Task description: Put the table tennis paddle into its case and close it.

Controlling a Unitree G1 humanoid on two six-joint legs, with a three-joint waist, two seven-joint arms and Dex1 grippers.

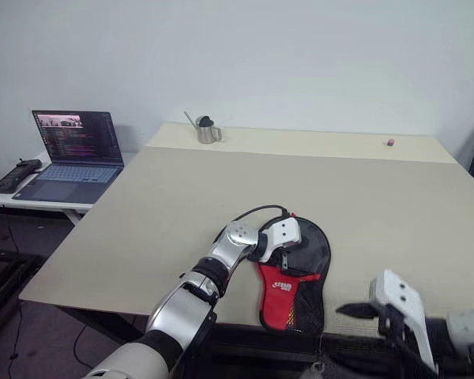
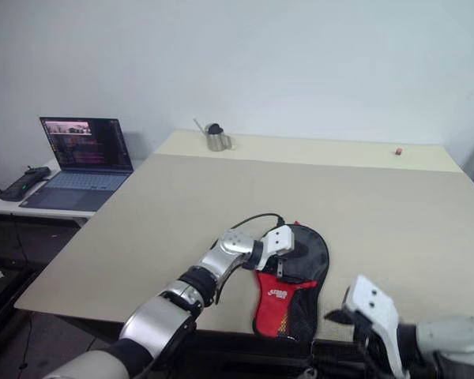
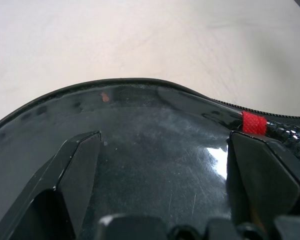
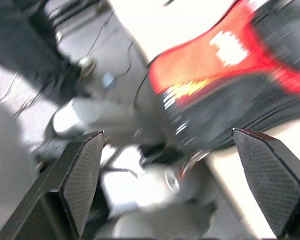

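Both head cameras are looking forward and down across the table (image 1: 182, 189). The left wrist camera is pressing close over the case (image 3: 150, 165) (glossy black top), while the right wrist camera is viewing its red end from off the table's near edge.

Black-and-red case (image 1: 294, 286) with white logo on beige table (image 1: 182, 197)

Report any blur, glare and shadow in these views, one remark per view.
Right wrist view: motion blur smears the case and the floor clutter behind, while the gripper's own fingers stay crisp. Left wrist view: sharp, with a white glare patch on the glossy black surface between the fingers. Head views: even, soft light over the table; only the right gripper looks slightly smeared.
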